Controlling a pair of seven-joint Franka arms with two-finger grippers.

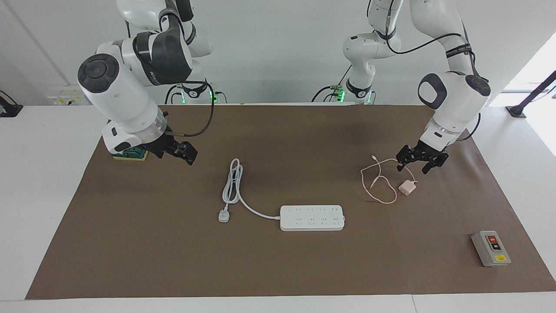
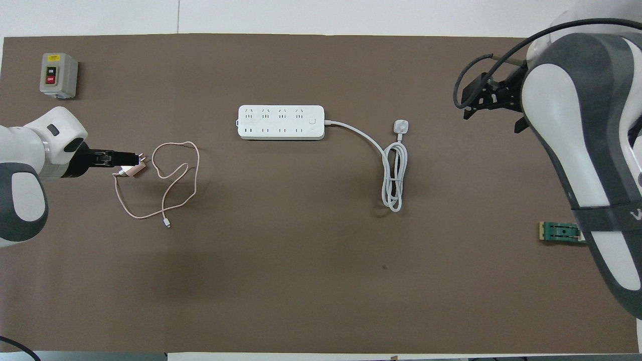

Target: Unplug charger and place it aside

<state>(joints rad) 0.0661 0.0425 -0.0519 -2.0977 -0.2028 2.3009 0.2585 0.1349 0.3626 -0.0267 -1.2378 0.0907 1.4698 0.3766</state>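
Currently, charger (image 1: 407, 188) unplugged on tabletop (image 1: 278, 261), at two o'clock from power strip (image 1: 312, 218), left gripper (image 1: 420, 161) over it, fingers released, right gripper (image 1: 184, 153) waiting, fingers open.

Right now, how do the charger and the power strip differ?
The charger is a small pink cube; the power strip is a long white bar, much bigger. The charger's cable is thin and loosely looped; the strip's cord is thick and partly bundled. The charger lies nearer the robots. Both lie unplugged on the mat.

A robotics lab: two white arms mounted at a bare table (image 1: 39, 182) with a brown mat (image 1: 278, 269).
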